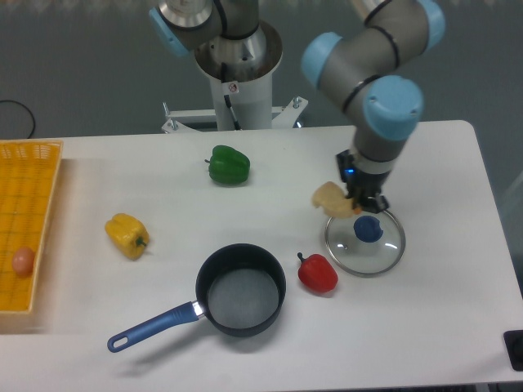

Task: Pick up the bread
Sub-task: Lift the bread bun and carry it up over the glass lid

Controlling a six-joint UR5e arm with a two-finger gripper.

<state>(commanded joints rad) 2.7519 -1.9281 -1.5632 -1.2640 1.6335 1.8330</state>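
The bread (330, 198), a small pale tan roll, hangs above the table near the left rim of the glass lid. My gripper (357, 204) is shut on its right side, pointing straight down from the blue-jointed arm. The roll sticks out to the left of the fingers, and its right end is hidden behind them.
A glass lid with a blue knob (365, 238) lies right below the gripper. A red pepper (317, 273) and a dark saucepan with a blue handle (239, 291) sit in front. A green pepper (228, 165), a yellow pepper (127, 235) and a yellow basket (29, 220) are to the left.
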